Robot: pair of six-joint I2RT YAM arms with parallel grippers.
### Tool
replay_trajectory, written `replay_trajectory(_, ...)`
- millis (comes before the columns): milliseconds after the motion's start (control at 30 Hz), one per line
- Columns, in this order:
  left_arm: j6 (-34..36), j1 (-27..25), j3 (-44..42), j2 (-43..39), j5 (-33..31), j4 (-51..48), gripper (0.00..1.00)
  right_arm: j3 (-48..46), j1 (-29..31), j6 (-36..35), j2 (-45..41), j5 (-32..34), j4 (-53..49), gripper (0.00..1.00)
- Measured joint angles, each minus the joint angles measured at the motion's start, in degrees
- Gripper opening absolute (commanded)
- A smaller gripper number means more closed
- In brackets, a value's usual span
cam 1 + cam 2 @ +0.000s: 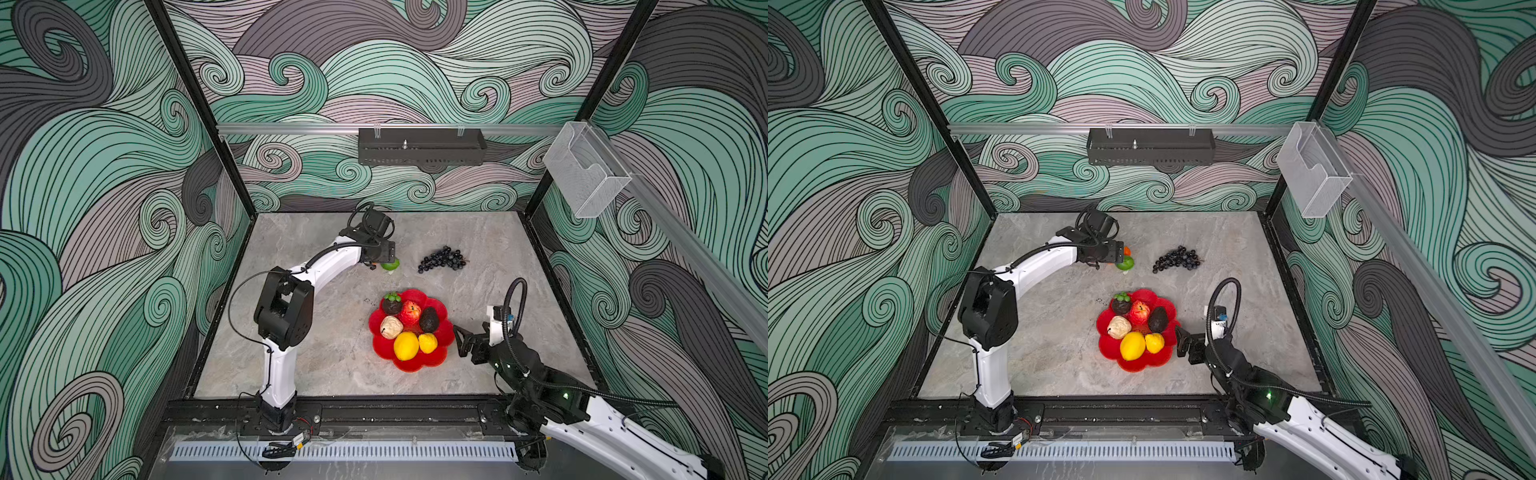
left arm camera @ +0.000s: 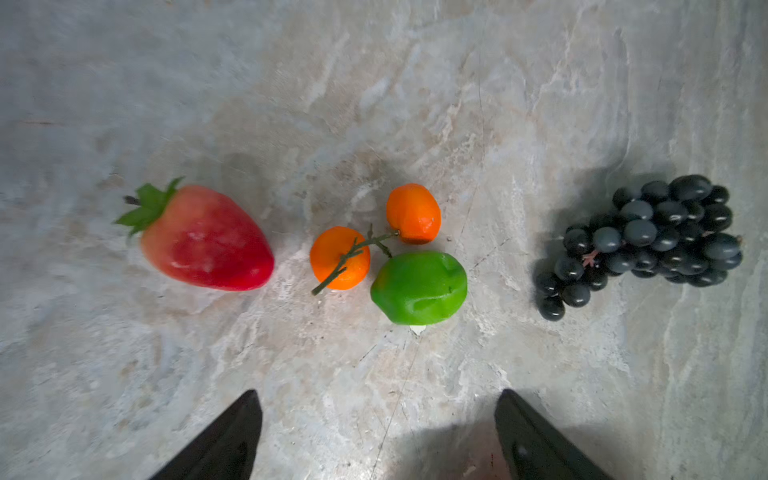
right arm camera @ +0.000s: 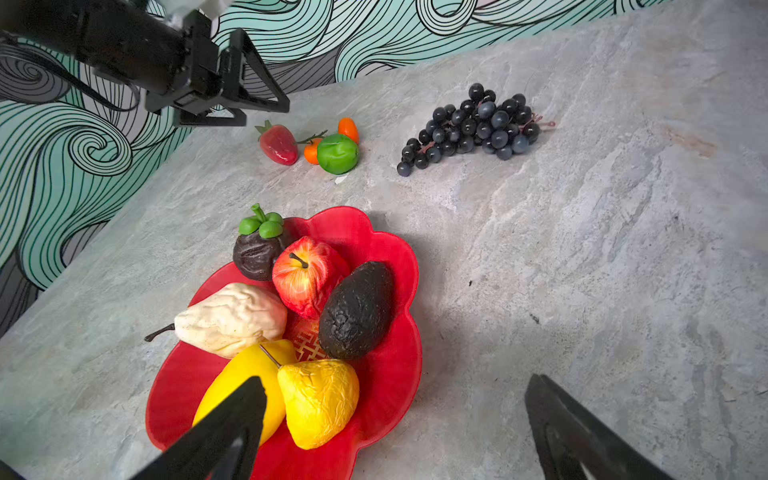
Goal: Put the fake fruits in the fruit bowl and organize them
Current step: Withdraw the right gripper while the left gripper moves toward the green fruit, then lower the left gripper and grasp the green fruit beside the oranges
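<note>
My left gripper [image 2: 379,395] hangs near the lime [image 2: 419,288], fingers wide and empty; the right gripper [image 3: 395,378], equally wide and empty, sits beside the fruit bowl [image 3: 374,232]. The lime lies on the table [image 2: 415,104] just beside the stemmed oranges [image 2: 340,257], between strawberry [image 2: 208,239] and grape bunch [image 2: 648,245], well apart from the bowl. Its long axis runs along that row, so I'd turn the wrist and pinch its shorter width, clear of the stem.

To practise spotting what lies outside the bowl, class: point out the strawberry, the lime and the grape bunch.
strawberry [image 2: 208,241]: left wrist view, middle of its red body.
lime [image 2: 419,289]: left wrist view, centre of its green skin.
grape bunch [image 1: 442,258]: in a top view, middle of the cluster.
</note>
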Motion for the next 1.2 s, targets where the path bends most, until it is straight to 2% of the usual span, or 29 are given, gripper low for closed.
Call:
replay_trajectory(267,3.0,0.3,10.0,10.0,8.8,-1.7,0.92,-2.5,0.0,4.3,-4.2,-1.5,-3.1,0.96)
replay_trajectory(433,4.6,0.3,13.8,14.3,10.6,-2.0,0.92,-2.5,0.0,4.9,-4.1,-1.6,-3.1,0.97)
replay_trajectory(667,5.9,0.4,14.8,17.2,11.4,-2.0,0.93,-2.9,-0.2,5.2,-4.1,-1.6,-3.1,0.97)
replay_trajectory(1200,7.5,0.4,16.6,18.5,15.6,-3.3,0.73,-3.4,-0.2,5.2,-4.1,-1.6,-3.3,0.97)
